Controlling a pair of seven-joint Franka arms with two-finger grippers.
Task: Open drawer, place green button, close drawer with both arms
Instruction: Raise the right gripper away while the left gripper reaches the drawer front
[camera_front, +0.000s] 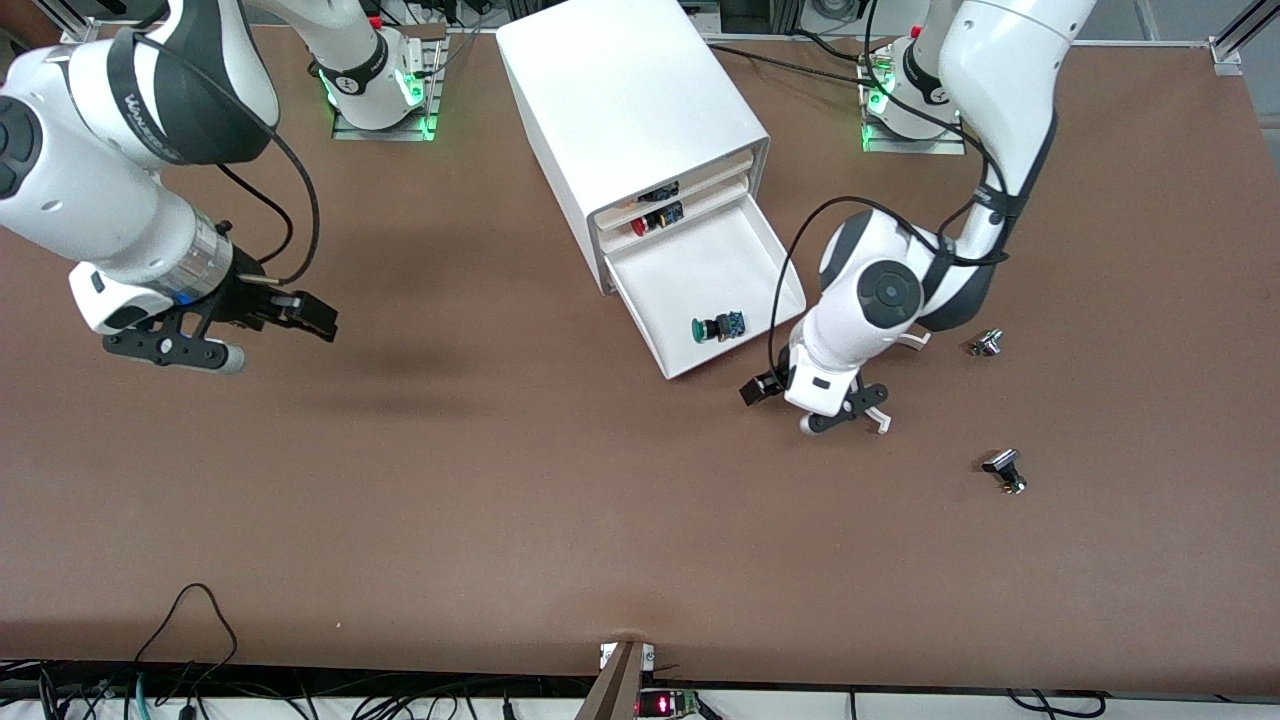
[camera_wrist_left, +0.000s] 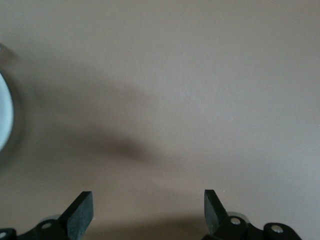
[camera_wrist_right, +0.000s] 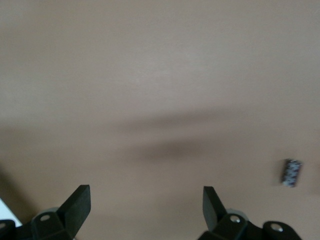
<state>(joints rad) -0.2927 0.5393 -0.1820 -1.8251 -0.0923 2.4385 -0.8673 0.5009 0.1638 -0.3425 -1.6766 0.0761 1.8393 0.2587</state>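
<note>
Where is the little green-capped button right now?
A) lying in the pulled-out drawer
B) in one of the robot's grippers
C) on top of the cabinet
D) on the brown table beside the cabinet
A: the green-capped button lies on the floor of the open drawer, and no gripper is touching it.

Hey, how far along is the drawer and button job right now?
Done: the drawer is pulled open and the green button lies inside it. In hand: nothing; the left end effector is open and empty over the table beside the drawer, and the right end effector waits open. Left: closing the drawer.
</note>
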